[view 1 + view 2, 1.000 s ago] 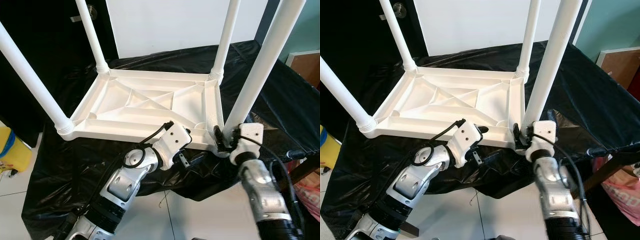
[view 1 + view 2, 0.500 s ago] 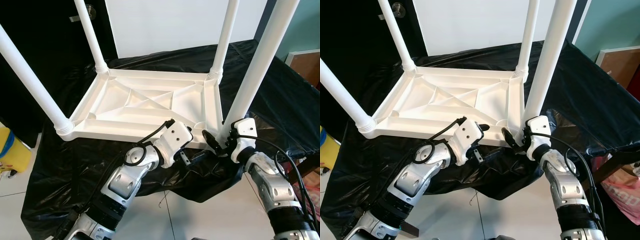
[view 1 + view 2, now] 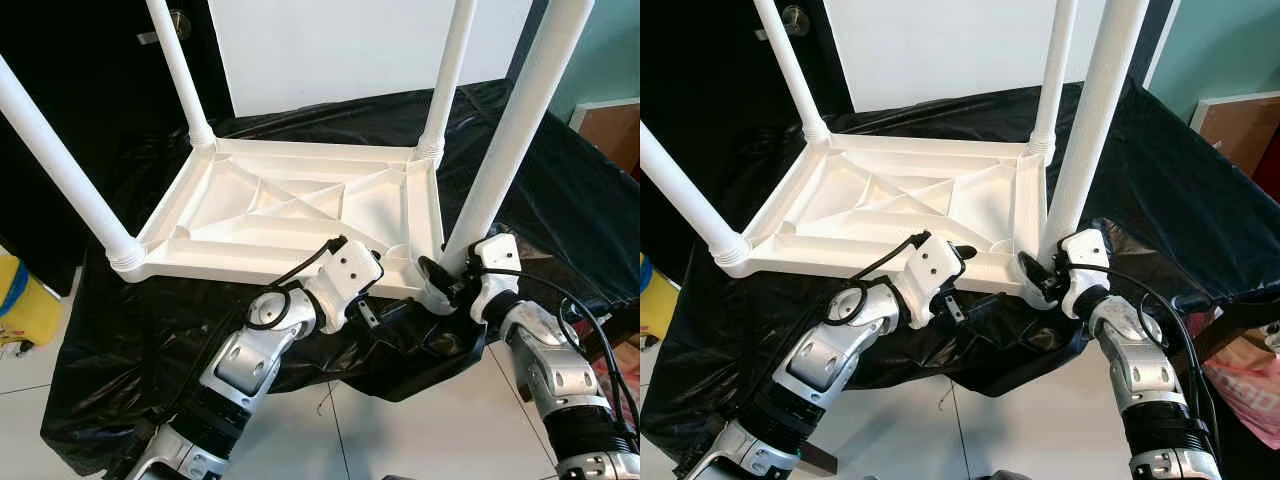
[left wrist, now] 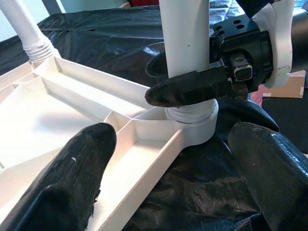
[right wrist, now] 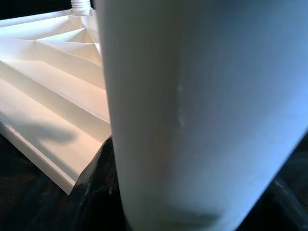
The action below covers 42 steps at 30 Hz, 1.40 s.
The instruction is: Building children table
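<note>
Gripping the upright table leg (image 3: 505, 150) low at lower right, the right gripper (image 3: 447, 283) clamps it; the left gripper (image 4: 168, 159), fingers spread, faces its socket (image 4: 192, 126).

The upturned tabletop (image 3: 300, 215) lies on the sheet (image 3: 150, 320), legs up; the right gripper (image 3: 440, 280) clasps the near-right leg (image 3: 510, 140) (at its base), left gripper (image 3: 385, 315) just left.

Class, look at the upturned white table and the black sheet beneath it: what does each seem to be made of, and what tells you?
The table top looks like moulded plastic: smooth, slightly glossy white with ribs cast into its underside. Its near right leg, held by the right gripper, seems the same plastic, with a ridged collar at the socket. The black sheet appears to be thin plastic film, shiny and crinkled.
</note>
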Tool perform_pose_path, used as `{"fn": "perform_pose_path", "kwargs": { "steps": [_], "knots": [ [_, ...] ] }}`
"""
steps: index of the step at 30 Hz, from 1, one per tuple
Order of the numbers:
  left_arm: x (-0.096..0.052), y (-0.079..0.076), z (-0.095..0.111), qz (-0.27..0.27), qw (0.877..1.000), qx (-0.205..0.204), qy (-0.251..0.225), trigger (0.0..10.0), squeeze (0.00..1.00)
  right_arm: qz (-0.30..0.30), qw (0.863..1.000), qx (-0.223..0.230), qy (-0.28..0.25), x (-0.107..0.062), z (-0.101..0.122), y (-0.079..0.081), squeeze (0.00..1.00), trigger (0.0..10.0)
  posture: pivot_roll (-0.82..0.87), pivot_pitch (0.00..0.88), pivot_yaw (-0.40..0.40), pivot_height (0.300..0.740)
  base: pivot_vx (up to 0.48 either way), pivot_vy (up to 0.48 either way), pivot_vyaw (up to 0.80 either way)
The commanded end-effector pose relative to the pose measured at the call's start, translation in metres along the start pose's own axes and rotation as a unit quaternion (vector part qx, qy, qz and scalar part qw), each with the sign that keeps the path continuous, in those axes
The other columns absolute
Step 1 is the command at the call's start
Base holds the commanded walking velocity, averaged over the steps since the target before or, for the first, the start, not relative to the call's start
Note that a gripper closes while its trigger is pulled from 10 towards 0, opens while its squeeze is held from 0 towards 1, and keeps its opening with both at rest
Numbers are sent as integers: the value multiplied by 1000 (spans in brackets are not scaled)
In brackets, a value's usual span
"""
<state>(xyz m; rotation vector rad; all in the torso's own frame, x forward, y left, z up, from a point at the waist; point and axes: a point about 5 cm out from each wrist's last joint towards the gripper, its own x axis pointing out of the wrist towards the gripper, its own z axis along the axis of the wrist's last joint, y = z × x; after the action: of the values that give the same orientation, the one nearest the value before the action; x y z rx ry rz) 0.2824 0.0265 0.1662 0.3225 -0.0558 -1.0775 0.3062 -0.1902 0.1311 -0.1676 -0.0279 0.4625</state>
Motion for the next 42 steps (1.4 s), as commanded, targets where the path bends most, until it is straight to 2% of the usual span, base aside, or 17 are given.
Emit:
{"fn": "perform_pose_path", "kwargs": {
  "steps": [1, 3, 7, 8, 9, 12, 14, 18, 20, 22, 23, 24, 26, 31, 36, 42],
  "knots": [
    [-1, 0, -2, -3, 1000, 0, 3, 10000, 0, 16, 999, 14, 31, -1, -15, 14, 0, 10000, -185, 55, 3, 740, 0, 0, 0],
    [-1, -1, -2, -4, 1000, -1, 3, 10000, 0, 1, 999, 14, 32, -1, -16, 17, 0, 10000, -188, 55, 4, 740, 0, 0, 0],
    [0, -2, -2, -6, 1000, -2, 3, 10000, 0, -69, 997, 25, 38, 3, -21, 30, 0, 10000, -187, 57, 6, 740, 0, 0, 0],
    [0, -2, -2, -6, 1000, -2, 3, 10000, 0, -69, 997, 25, 38, 3, -21, 30, 0, 10000, -187, 57, 6, 740, 0, 0, 0],
    [0, -2, -2, -7, 1000, -2, 3, 10000, 0, -104, 993, 41, 42, 4, -22, 30, 0, 10000, -187, 58, 7, 740, 0, 0, 0],
    [0, -2, -3, -7, 1000, -2, 3, 10000, 0, -136, 988, 53, 48, 5, -23, 31, 0, 10000, -187, 56, 7, 740, 0, 0, 0],
    [0, -3, -3, -8, 1000, -3, 4, 10000, 0, -184, 979, 70, 57, 7, -24, 33, 0, 10000, -185, 57, 5, 740, 0, 0, 0],
    [0, -3, -3, -7, 1000, -3, 4, 10000, 0, -214, 972, 81, 61, 10, -25, 40, 0, 10000, -181, 57, 3, 740, 0, 0, 0],
    [-1, -3, -3, -6, 1000, -3, 4, 10000, 0, -249, 962, 94, 67, 12, -26, 47, 0, 10000, -175, 56, -2, 740, 0, 0, 0],
    [-1, -3, -3, -6, 1000, -3, 4, 10000, 0, -249, 962, 94, 67, 12, -26, 47, 0, 10000, -175, 56, -2, 740, 0, 0, 0],
    [-1, -3, -3, -5, 1000, -3, 5, 10000, 0, -272, 954, 100, 72, 12, -27, 49, 0, 10000, -173, 55, -3, 740, 0, 0, 0],
    [-1, -3, -3, -5, 1000, -3, 5, 10000, 0, -272, 954, 100, 72, 12, -27, 49, 0, 10000, -173, 55, -3, 740, 0, 0, 0],
    [-2, -2, -3, -1, 1000, -4, 4, 10000, 0, -315, 939, 114, 80, 12, -28, 51, 0, 10000, -166, 55, -7, 740, 0, 0, 0],
    [-2, -3, -3, -1, 1000, -4, 5, 10000, 0, -324, 935, 121, 75, 12, -25, 52, 0, 10000, -165, 53, -8, 740, 0, 0, 0],
    [-3, -2, -4, 0, 1000, -4, 6, 10000, 0, -309, 940, 128, 63, 17, -18, 61, 0, 10000, -161, 51, -9, 740, 0, 0, 0],
    [-3, -3, -4, -2, 1000, -3, 6, 10000, 0, -313, 940, 127, 58, 17, -16, 60, 0, 10000, -162, 48, -10, 740, 0, 0, 0]
  ]
}}
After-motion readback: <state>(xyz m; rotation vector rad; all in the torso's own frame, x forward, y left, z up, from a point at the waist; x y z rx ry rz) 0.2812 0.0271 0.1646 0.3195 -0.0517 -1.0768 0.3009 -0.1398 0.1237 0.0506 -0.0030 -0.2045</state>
